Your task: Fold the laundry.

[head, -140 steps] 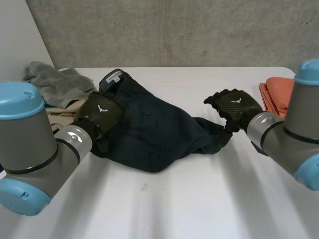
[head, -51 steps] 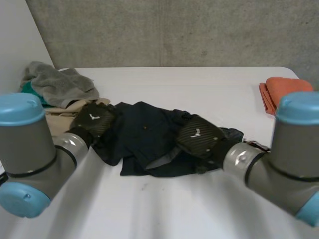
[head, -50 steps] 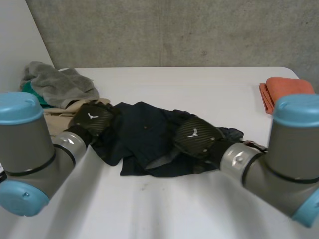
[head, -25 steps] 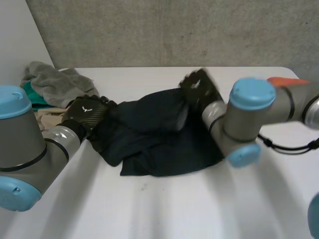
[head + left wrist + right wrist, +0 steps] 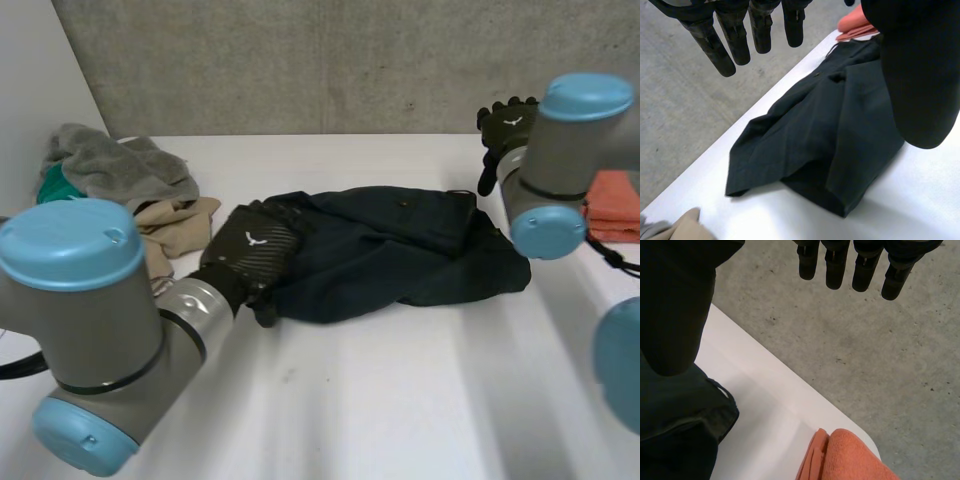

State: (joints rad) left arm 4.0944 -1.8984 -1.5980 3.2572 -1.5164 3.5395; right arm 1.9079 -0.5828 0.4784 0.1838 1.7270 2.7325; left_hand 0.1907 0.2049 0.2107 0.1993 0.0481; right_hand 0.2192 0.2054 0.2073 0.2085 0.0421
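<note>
A dark navy garment point(image 5: 400, 255) lies folded across the middle of the white table point(image 5: 380, 400). My left hand point(image 5: 250, 250) is at its left end, open. In the left wrist view its fingers point(image 5: 740, 30) are straight and hold nothing, with the garment point(image 5: 830, 135) below them. My right hand point(image 5: 505, 125) is raised past the garment's right end, near the table's far edge, also open. In the right wrist view its straight fingers point(image 5: 860, 265) point at the floor, and the garment's end point(image 5: 675, 430) lies beside the thumb.
A pile of laundry sits at the far left: a grey cloth point(image 5: 115, 165), a beige one point(image 5: 175, 220) and a green one point(image 5: 55, 185). A folded orange cloth point(image 5: 615, 205) lies at the right edge, behind my right arm.
My right hand has let go of the garment and swung up to the far right. The garment now lies stretched out to the right. My left hand shifted to its left end.
</note>
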